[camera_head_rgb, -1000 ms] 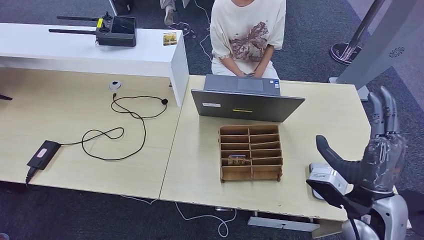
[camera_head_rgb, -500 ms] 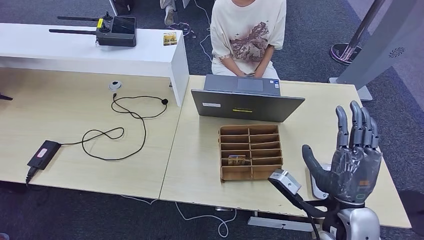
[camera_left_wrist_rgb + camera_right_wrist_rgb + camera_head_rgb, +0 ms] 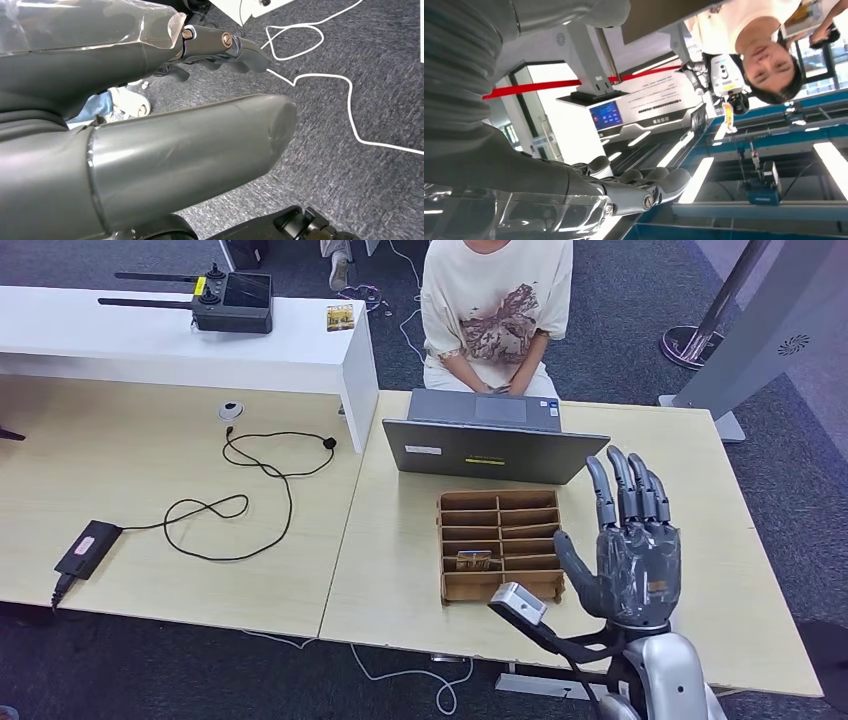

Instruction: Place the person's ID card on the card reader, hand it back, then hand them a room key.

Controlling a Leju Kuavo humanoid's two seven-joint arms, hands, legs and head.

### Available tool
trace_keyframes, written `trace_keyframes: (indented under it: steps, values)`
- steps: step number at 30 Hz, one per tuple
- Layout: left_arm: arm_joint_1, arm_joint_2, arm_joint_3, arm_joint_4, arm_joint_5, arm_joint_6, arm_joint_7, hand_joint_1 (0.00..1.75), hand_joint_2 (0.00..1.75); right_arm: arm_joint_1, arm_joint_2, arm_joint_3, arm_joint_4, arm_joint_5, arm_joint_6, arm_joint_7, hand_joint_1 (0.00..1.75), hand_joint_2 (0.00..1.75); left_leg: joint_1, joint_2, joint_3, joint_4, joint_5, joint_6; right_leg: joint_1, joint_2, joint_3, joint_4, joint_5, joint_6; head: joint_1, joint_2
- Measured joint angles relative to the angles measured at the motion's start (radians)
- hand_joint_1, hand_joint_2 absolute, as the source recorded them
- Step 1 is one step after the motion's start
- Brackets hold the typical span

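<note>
From the head view, the robot's right hand [image 3: 632, 558] is rising upright above the near right part of the light wooden desk [image 3: 400, 570], palm turned away, fingers [image 3: 625, 485] straight and spread, thumb jutting toward the tray, holding nothing. Just beside it a wooden compartment tray [image 3: 501, 544] is sitting on the desk, with a card [image 3: 473, 560] lying in one of its near left slots; whether that is the ID card or a room key cannot be told. Behind the tray a grey laptop [image 3: 492, 436] is standing open with its back to the robot, and a person in a cream printed T-shirt [image 3: 495, 308] is sitting behind it, hands near the keyboard. On the left desk a black cable [image 3: 250, 495] is looping toward a black power brick [image 3: 86, 548]. On the white counter [image 3: 180, 345] a black controller with antennas [image 3: 215, 298] is resting, well apart from a small picture card [image 3: 340, 317] at the counter's right end.

From the left wrist view, the left hand [image 3: 150, 100] is hanging over grey carpet [image 3: 360, 90], its thick thumb extended and darker fingers [image 3: 235, 47] loosely bent, gripping nothing; a white cord [image 3: 325, 80] is trailing across the floor.

From the right wrist view, the right hand's fingers [image 3: 639, 187] are stretching out flat and empty, with the person's face and a lit ceiling showing beyond.
</note>
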Motion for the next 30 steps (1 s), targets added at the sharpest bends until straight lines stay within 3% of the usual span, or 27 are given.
trace_keyframes:
  steps: [6, 10, 18, 22, 27, 30]
  values:
    - [0.0, 0.003, 0.0, 0.0, -0.004, -0.005, -0.002, 0.0, 0.0, -0.022, 0.006, 0.036, 0.033, 0.002, 0.021, 0.011, 0.51, 1.75, 0.0, 0.0, 0.0, 0.0, 0.0, 0.0, 0.0, 0.0, 0.0, 0.0, 0.0, 0.0, 0.0, 0.0]
    - [0.0, 0.005, -0.001, 0.0, -0.007, -0.01, -0.002, 0.0, 0.0, -0.041, 0.014, 0.05, 0.051, 0.004, 0.042, 0.012, 0.79, 1.75, 0.0, 0.0, 0.0, 0.0, 0.0, 0.0, 0.0, 0.0, 0.0, 0.0, 0.0, 0.0, 0.0, 0.0]
    - [0.0, 0.006, -0.014, 0.0, -0.007, -0.014, -0.002, 0.0, 0.0, -0.069, 0.028, 0.083, 0.12, -0.014, 0.041, 0.01, 0.8, 1.75, 0.0, 0.0, 0.0, 0.0, 0.0, 0.0, 0.0, 0.0, 0.0, 0.0, 0.0, 0.0, 0.0, 0.0]
    - [0.0, 0.009, -0.017, 0.0, -0.007, -0.017, -0.002, 0.0, 0.0, -0.072, 0.043, 0.098, 0.151, -0.02, 0.042, 0.01, 0.67, 1.75, 0.0, 0.0, 0.0, 0.0, 0.0, 0.0, 0.0, 0.0, 0.0, 0.0, 0.0, 0.0, 0.0, 0.0]
    - [0.0, 0.013, -0.017, 0.0, -0.005, -0.018, -0.004, 0.0, 0.0, -0.069, 0.055, 0.106, 0.181, -0.022, 0.042, 0.019, 0.84, 1.75, 0.0, 0.0, 0.0, 0.0, 0.0, 0.0, 0.0, 0.0, 0.0, 0.0, 0.0, 0.0, 0.0, 0.0]
    - [0.0, 0.014, -0.017, 0.0, -0.006, -0.021, -0.004, 0.0, 0.0, -0.066, 0.059, 0.108, 0.196, -0.023, 0.042, 0.021, 1.04, 1.75, 0.0, 0.0, 0.0, 0.0, 0.0, 0.0, 0.0, 0.0, 0.0, 0.0, 0.0, 0.0, 0.0, 0.0]
